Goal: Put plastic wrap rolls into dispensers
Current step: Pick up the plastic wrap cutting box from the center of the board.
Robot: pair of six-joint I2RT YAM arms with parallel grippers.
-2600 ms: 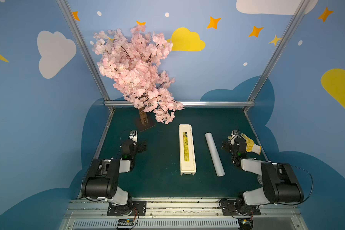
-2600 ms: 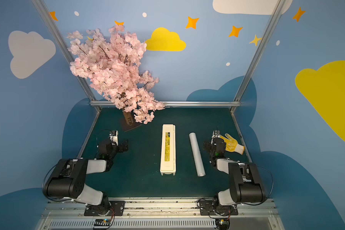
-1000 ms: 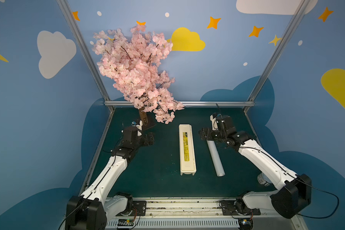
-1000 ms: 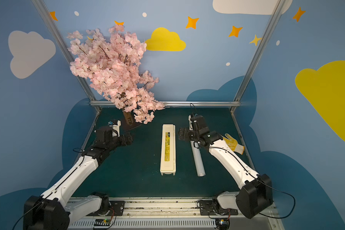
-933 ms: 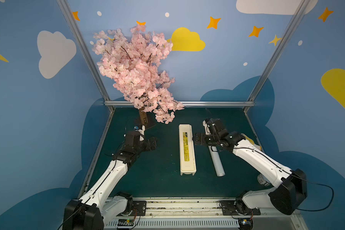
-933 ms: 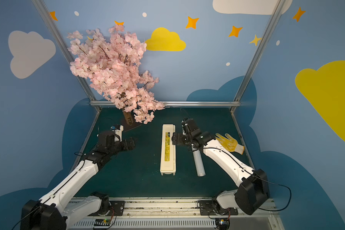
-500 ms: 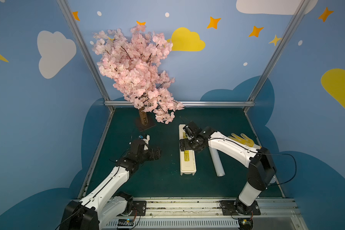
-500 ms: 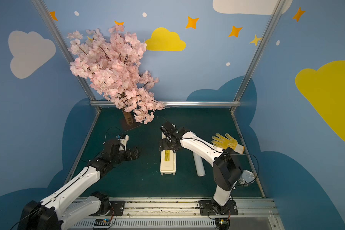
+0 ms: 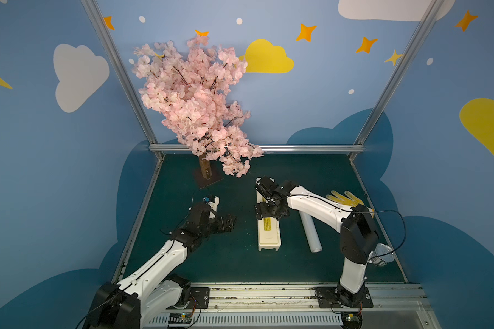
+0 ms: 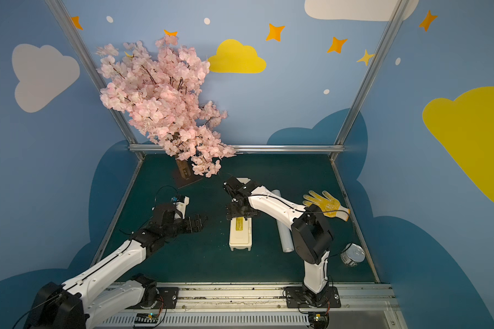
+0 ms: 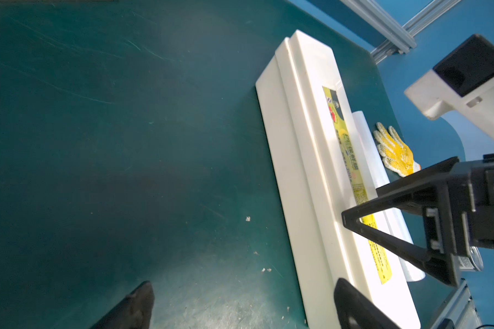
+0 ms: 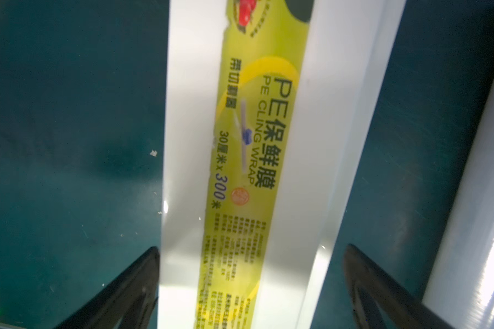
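Both top views: the right gripper (image 9: 269,212) hangs wide open and empty over the far half of the closed dispenser (image 9: 269,237). A second ago it was over the far end of the plastic wrap roll (image 9: 311,233), which lies just to the dispenser's right. The left gripper (image 9: 229,222), open and empty, has come closer from the left.

Left wrist: the dispenser sits by one fingertip, not between the pair.

Right wrist: the jaws straddle the lid. Squeezing both walls could clamp it shut or shove the box into the roll.

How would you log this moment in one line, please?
right gripper: open over dispenser | left gripper: open, empty | dispenser: closed | roll: beside dispenser, not loaded
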